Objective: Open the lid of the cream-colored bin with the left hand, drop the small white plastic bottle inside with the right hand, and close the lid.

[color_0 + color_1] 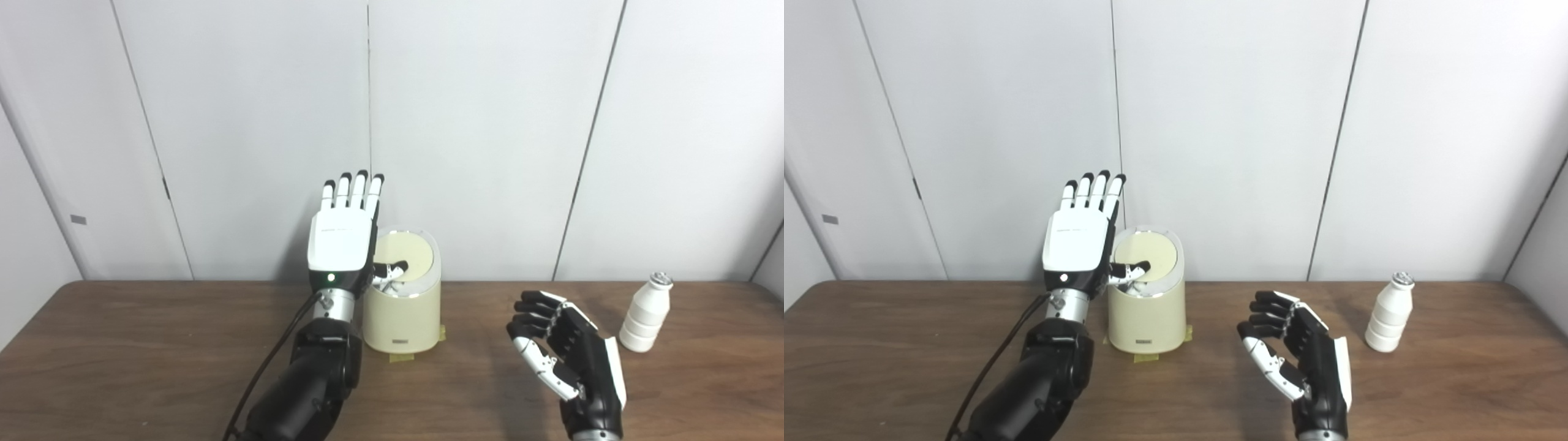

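Note:
The cream-colored bin (pixel 401 315) stands at the back middle of the wooden table (pixel 122 355), and its round lid (pixel 411 254) looks tilted. My left hand (pixel 342 242) is upright at the bin's left side, fingers straight and apart, with its thumb (pixel 392 269) reaching over the lid. It holds nothing. My right hand (pixel 566 352) hovers open over the table to the right of the bin, fingers loosely curled and empty. The small white plastic bottle (pixel 646 312) stands upright at the right, beyond my right hand; it also shows in the right eye view (pixel 1390 313).
Yellow tape (pixel 401 357) marks the table under the bin's front. A pale panelled wall (pixel 490 122) stands right behind the table's far edge. A black cable (pixel 269 361) hangs along my left forearm.

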